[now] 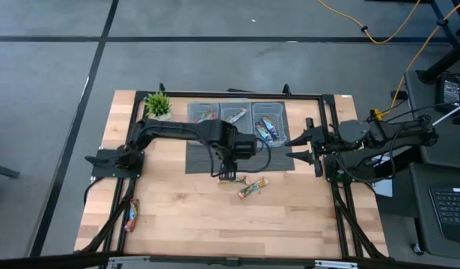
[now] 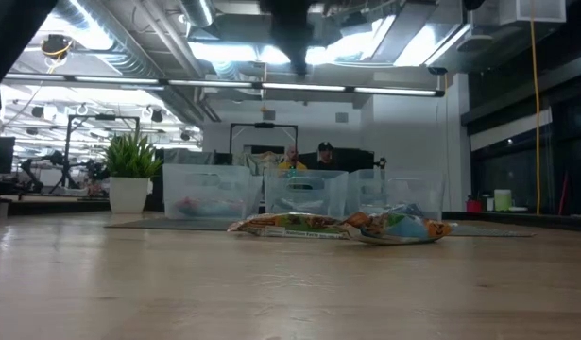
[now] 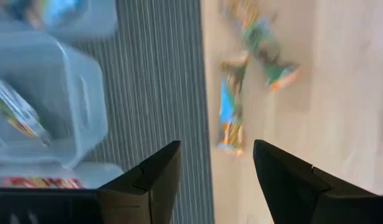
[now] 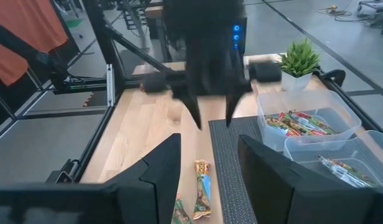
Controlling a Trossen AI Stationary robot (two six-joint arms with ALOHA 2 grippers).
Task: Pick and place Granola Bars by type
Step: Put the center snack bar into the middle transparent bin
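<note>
**Pick setup: left arm over the loose bars**

Stray bar sits at the far left, by the table's front-left corner, well apart from everything else. Leave it for a later pass.

Plant stands at the back left, just beside the first of the three clear bins. The bins sit in a row on a dark ribbed mat, each already holding bars.

Left gripper hangs just past the mat's front edge. Its fingers are partly open and hold nothing. The nearer bar lies lengthwise ahead of the gap between them; in the right wrist view the same bar is right beside the mat edge. A second bar lies angled just to its right, and the two look close to touching in the low view.

To do it well, I'd say:
- Centre the gap across the near bar's short axis and keep the partial opening until low.
- Come straight down so the mat-side finger lands clear of the mat's lip.
- Stay off the neighbour bar; a nudge could drag both.
- Wrapper looks crinkly and slippery, so close on the body, not the end seal.
- Wrapper colour is blurred here; confirm type before choosing a bin.

Right gripper waits at the mat's right end, beside the last bin, fingers parted and empty.
</note>
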